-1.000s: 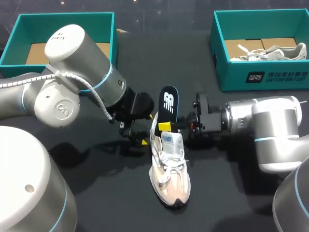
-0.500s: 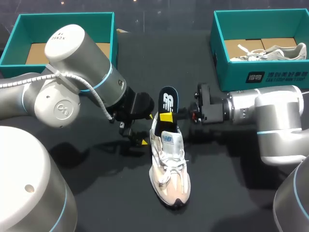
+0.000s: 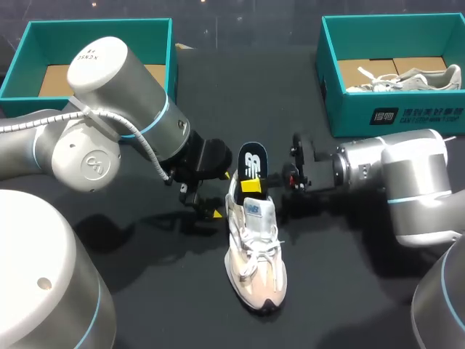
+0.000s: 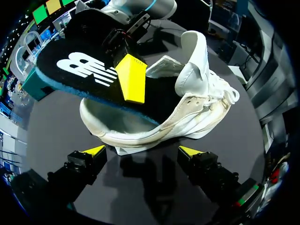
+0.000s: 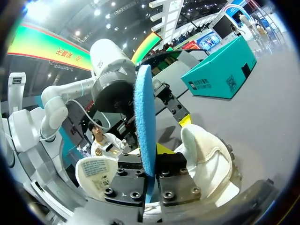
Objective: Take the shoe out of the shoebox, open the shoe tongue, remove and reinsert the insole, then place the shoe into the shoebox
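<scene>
The white and beige lace-up running shoe (image 3: 254, 254) stands on its sole near the middle of the black counter (image 3: 341, 291). Its toe points to the near edge and its heel to the far edge, and it is outside both boxes. The black foam insole with a white logo and blue underside (image 3: 252, 161) stands almost upright over the heel opening, with its lower end down inside the shoe.

The right pincer (image 3: 254, 184) comes in from the counter's right edge and is clamped flat on the insole, one yellow tip on the printed face and the other behind it. Gripping it high and by its faces likely keeps the foam stiff enough to steer along the heel cup. This moment alone does not show whether the insole is going in or coming out.

The left pincer (image 4: 141, 151) is spread wide and grips nothing. It sits low over the counter just beside the heel, with the shoe ahead of its fingers rather than between them. My guess is that it waits there to brace the shoe if the insole drags it.

A teal cardboard shoebox (image 3: 94, 24) with a brown liner sits at the far-left corner. A second teal shoebox (image 3: 392, 116) at the far-right corner holds another pale shoe (image 3: 410, 78).
</scene>
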Motion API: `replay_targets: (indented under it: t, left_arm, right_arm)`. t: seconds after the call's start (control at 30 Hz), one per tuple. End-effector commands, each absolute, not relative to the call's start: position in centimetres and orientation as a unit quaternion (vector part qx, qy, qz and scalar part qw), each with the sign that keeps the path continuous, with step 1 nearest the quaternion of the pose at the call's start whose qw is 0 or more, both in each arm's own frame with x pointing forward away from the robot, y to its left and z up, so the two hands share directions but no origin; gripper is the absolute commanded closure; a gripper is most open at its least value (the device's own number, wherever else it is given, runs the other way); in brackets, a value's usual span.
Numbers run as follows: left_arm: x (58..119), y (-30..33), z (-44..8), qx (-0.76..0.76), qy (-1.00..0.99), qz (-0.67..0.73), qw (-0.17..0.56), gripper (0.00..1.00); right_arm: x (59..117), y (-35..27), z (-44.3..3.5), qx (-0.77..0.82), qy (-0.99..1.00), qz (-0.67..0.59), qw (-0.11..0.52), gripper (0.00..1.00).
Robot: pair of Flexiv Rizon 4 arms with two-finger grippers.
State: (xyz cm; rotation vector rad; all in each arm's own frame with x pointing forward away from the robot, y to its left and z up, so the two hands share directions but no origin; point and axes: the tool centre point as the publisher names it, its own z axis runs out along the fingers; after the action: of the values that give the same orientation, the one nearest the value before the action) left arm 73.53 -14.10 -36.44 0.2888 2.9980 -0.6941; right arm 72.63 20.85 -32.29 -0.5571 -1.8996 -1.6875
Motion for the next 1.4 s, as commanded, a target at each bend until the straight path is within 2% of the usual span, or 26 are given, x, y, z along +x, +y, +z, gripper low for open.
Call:
replay_targets:
  t: [0.03, 0.3, 0.43, 0.57, 0.73, 0.9, 1.0, 1.03, 1.07, 1.4]
  left_arm:
    - [73.5, -14.1, -36.5, 0.094, 0.970, -0.225, 0.025, 0.00]
    - [73.5, -14.1, -36.5, 0.094, 0.970, -0.225, 0.025, 0.00]
    - [73.5, -14.1, -36.5, 0.094, 0.970, -0.225, 0.025, 0.00]
    - [73.5, -14.1, -36.5, 0.094, 0.970, -0.225, 0.025, 0.00]
    - [73.5, -14.1, -36.5, 0.094, 0.970, -0.225, 0.025, 0.00]
    - [73.5, -14.1, -36.5, 0.094, 0.970, -0.225, 0.025, 0.00]
    - [73.5, -14.1, -36.5, 0.094, 0.970, -0.225, 0.025, 0.00]
    - [73.5, -14.1, -36.5, 0.094, 0.970, -0.225, 0.025, 0.00]
    - [73.5, -14.1, -36.5, 0.094, 0.970, -0.225, 0.025, 0.00]
    - [73.5, -14.1, -36.5, 0.094, 0.970, -0.225, 0.025, 0.00]
  right_arm:
    - [71.6, 21.5, -33.1, -0.208, -0.705, -0.619, 0.277, 1.00]
    - [70.2, 21.8, -33.7, -0.205, -0.717, -0.600, 0.289, 1.00]
    - [70.6, 21.8, -32.7, -0.197, -0.725, -0.601, 0.273, 0.62]
    - [71.4, 21.8, -31.8, -0.190, -0.734, -0.599, 0.259, 0.56]
    - [72.1, 21.4, -31.0, -0.186, -0.739, -0.601, 0.243, 0.58]
    - [73.0, 20.8, -30.6, -0.186, -0.739, -0.603, 0.233, 0.69]
    - [73.7, 20.5, -30.5, -0.185, -0.736, -0.608, 0.233, 0.80]
    - [73.9, 20.4, -30.5, -0.184, -0.736, -0.609, 0.233, 0.87]
    - [74.2, 20.4, -30.6, -0.182, -0.734, -0.610, 0.235, 1.00]
    - [73.4, 21.3, -32.8, -0.184, -0.740, -0.582, 0.284, 1.00]
